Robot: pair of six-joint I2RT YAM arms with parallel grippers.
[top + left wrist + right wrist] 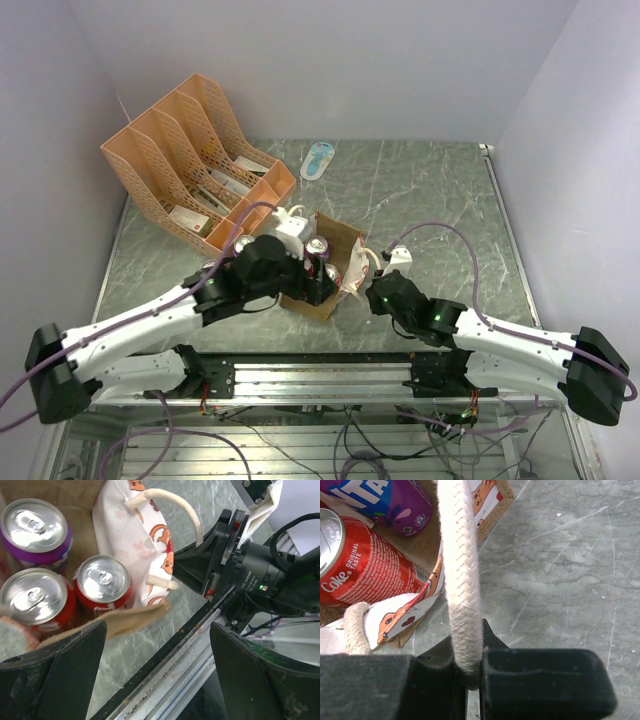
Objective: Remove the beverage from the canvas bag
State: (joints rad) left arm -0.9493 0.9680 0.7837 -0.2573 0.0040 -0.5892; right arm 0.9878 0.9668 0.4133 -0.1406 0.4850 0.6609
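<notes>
Clamped shut between the jaws of our right gripper [470,675], the cream rope handle [461,570] is running up to the canvas bag [427,545], so we are pinching the bag's strap, not a drink. Our left gripper [157,650] is hanging wide open and empty at the bag's sagging near rim. Just beyond that rim, the near red can [104,582] is standing upright against the second red can [32,597], with 1 purple can [35,527] behind them, all 3 inside the bag. We are judging 3 risks: a finger may be snagging the floppy rim instead of a can, the packed cans are leaving little room between them, and a slipping handle would be letting the bag rise with the can.
</notes>
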